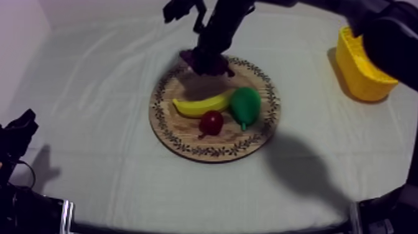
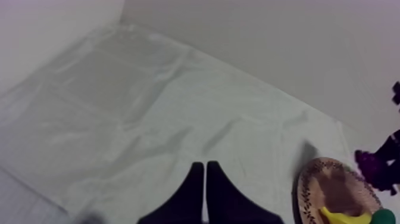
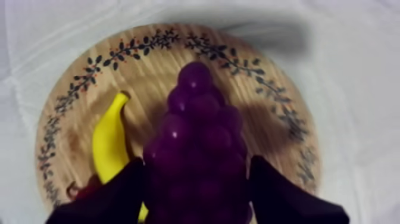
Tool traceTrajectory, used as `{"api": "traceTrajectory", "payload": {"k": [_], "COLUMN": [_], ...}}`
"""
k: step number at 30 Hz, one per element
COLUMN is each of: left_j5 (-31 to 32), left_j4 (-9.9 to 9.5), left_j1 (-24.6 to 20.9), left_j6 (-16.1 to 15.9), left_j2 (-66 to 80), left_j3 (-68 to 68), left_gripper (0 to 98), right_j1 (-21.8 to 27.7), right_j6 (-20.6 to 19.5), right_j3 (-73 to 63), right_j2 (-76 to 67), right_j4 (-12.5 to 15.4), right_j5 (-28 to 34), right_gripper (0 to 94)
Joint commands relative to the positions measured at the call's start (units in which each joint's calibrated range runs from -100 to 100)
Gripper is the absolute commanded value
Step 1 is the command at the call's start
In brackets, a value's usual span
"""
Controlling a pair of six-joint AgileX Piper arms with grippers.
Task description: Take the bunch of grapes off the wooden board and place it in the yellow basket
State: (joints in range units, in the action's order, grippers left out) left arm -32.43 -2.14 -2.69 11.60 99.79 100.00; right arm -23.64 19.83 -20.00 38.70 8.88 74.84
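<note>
One purple grape bunch (image 3: 199, 113), glossy, tapered; R pincer (image 3: 197, 164) grips it.

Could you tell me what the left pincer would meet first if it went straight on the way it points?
Probably only bare cloth: the left pincer, shut, points out across it, with the board well off to its side. Depth is hard to judge.

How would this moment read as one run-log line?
right end effector: shut on purple bunch of grapes at round wooden board | left end effector: shut, empty | yellow basket: grapes not in
</note>
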Motion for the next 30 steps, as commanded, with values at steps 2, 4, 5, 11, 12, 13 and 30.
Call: {"api": "traceTrajectory", "payload": {"k": [2, 4, 5, 11, 12, 13, 30], "left_j5": [0.01, 0.01, 0.01, 0.01, 0.01, 0.01, 0.01], "left_j4": [0.02, 0.02, 0.02, 0.02, 0.02, 0.02, 0.02], "left_j1": [-0.03, -0.03, -0.03, -0.03, -0.03, -0.03, -0.03], "left_j6": [0.0, 0.0, 0.0, 0.0, 0.0, 0.0, 0.0], "left_j2": [-0.05, -0.05, -0.05, -0.05, -0.05, -0.05, -0.05], "left_j3": [0.0, 0.0, 0.0, 0.0, 0.0, 0.0, 0.0], "left_gripper": [0.1, 0.1, 0.1, 0.1, 0.1, 0.1, 0.1], "right_j1": [0.89, 1.98, 2.64, 8.84, 10.23, 11.65, 31.41], "right_j6": [-0.55, -1.2, -1.64, -4.24, -4.54, -4.76, -4.11], "right_j3": [5.39, 7.98, 8.97, 11.55, 11.67, 11.75, 21.03], "right_j2": [-10.78, -15.55, -17.71, -27.09, -28.1, -28.96, -26.77], "right_j4": [-0.01, -0.05, -0.1, -0.46, -0.55, -0.62, -3.21], "right_j5": [0.85, 1.18, 1.31, 2.13, 2.03, 1.85, -9.26], "right_gripper": [34.2, 34.5, 34.5, 36.1, 36.4, 36.5, 37.6]}}
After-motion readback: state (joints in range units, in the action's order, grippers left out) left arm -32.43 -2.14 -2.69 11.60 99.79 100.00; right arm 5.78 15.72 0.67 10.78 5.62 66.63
